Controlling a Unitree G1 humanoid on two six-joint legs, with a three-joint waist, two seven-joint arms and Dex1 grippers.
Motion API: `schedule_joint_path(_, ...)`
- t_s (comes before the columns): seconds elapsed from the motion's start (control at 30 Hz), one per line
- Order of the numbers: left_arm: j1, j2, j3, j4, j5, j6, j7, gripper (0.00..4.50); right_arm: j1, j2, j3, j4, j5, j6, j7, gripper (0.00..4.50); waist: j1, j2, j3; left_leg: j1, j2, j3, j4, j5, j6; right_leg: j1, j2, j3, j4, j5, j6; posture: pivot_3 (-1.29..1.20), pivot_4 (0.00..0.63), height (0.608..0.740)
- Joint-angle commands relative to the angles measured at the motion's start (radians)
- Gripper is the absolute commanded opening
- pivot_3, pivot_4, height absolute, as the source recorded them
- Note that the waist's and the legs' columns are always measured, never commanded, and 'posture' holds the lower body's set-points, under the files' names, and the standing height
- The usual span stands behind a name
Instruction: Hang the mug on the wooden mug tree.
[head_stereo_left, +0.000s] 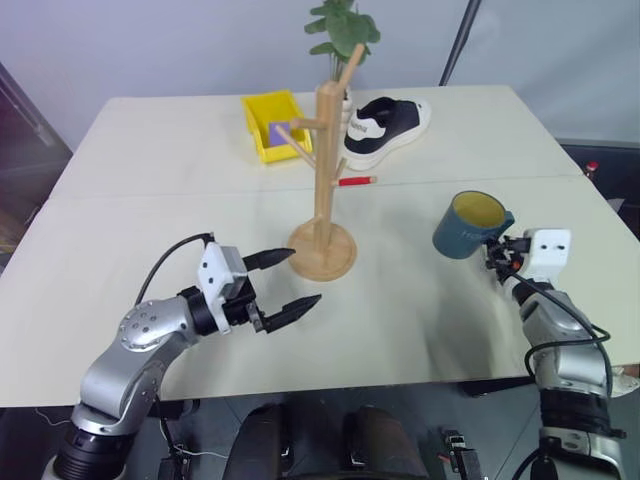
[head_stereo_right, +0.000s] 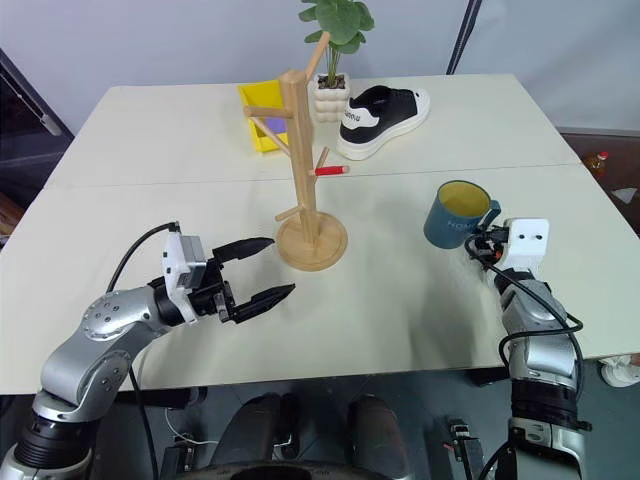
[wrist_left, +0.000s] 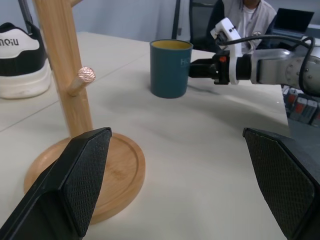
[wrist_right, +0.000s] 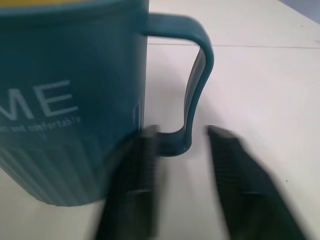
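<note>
The dark teal mug (head_stereo_left: 466, 227) with a yellow inside stands on the table's right side, its handle (wrist_right: 198, 80) turned toward my right gripper (head_stereo_left: 493, 251). That gripper is open, one finger on each side of the handle's lower end, with a gap showing beside the handle. The wooden mug tree (head_stereo_left: 327, 170) stands upright at the table's middle on its round base (wrist_left: 120, 170). My left gripper (head_stereo_left: 285, 282) hovers open and empty just in front and left of that base, pointing toward the mug (wrist_left: 170, 67).
Behind the tree sit a yellow bin (head_stereo_left: 272, 122), a black-and-white shoe (head_stereo_left: 388, 125) and a potted plant (head_stereo_left: 343, 30). A person (wrist_left: 247, 12) sits beyond the table's right edge. Bare tabletop (head_stereo_left: 400, 310) lies between tree and mug.
</note>
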Motion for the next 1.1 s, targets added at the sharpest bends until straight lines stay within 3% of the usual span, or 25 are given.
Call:
schedule_joint_path(0.03, -0.01, 0.0, 0.015, -0.044, -0.017, 0.003, 0.009, 4.5, -0.011, 0.002, -0.006, -0.008, -0.005, -0.032, -0.001, 1.86, 0.0, 0.0, 0.0, 0.0, 0.0, 0.0, 0.0, 0.0, 0.0, 0.0, 0.0, 0.0, 0.0, 0.0, 0.0, 0.0, 0.15, 0.74)
schedule_joint_path(0.63, -0.033, 0.004, 0.013, -0.053, -0.03, 0.025, 0.021, 4.5, -0.112, -0.024, -0.01, 0.2, -0.006, -0.156, 0.086, 1.86, -0.001, 0.0, 0.0, 0.0, 0.0, 0.0, 0.0, 0.0, 0.0, 0.0, 0.0, 0.0, 0.0, 0.0, 0.0, 0.0, 0.15, 0.74)
schedule_joint_path(0.73, -0.029, 0.006, 0.014, -0.055, -0.032, 0.024, 0.023, 4.5, -0.127, -0.025, -0.011, 0.233, -0.002, -0.179, 0.107, 1.0, -0.001, 0.0, 0.0, 0.0, 0.0, 0.0, 0.0, 0.0, 0.0, 0.0, 0.0, 0.0, 0.0, 0.0, 0.0, 0.0, 0.15, 0.74)
schedule_joint_path(0.8, -0.025, 0.006, 0.015, -0.057, -0.032, 0.023, 0.025, 4.5, -0.13, -0.025, -0.013, 0.244, 0.001, -0.19, 0.119, 0.05, -0.001, 0.0, 0.0, 0.0, 0.0, 0.0, 0.0, 0.0, 0.0, 0.0, 0.0, 0.0, 0.0, 0.0, 0.0, 0.0, 0.15, 0.74)
schedule_joint_path(1.03, -0.012, 0.008, 0.026, -0.051, -0.027, 0.013, 0.026, 4.5, -0.086, -0.039, -0.008, 0.134, 0.008, -0.207, 0.16, 0.05, 0.0, 0.0, 0.0, 0.0, 0.0, 0.0, 0.0, 0.0, 0.0, 0.0, 0.0, 0.0, 0.0, 0.0, 0.0, 0.0, 0.15, 0.74)
schedule_joint_path(1.1, 0.001, 0.018, 0.056, -0.032, -0.027, 0.004, 0.022, 4.5, -0.037, -0.113, 0.058, -0.044, -0.025, -0.241, 0.273, 0.05, 0.0, 0.002, 0.001, 0.0, 0.0, 0.0, 0.0, 0.0, 0.0, 0.0, 0.0, 0.0, 0.0, 0.0, 0.0, 0.0, 0.15, 0.74)
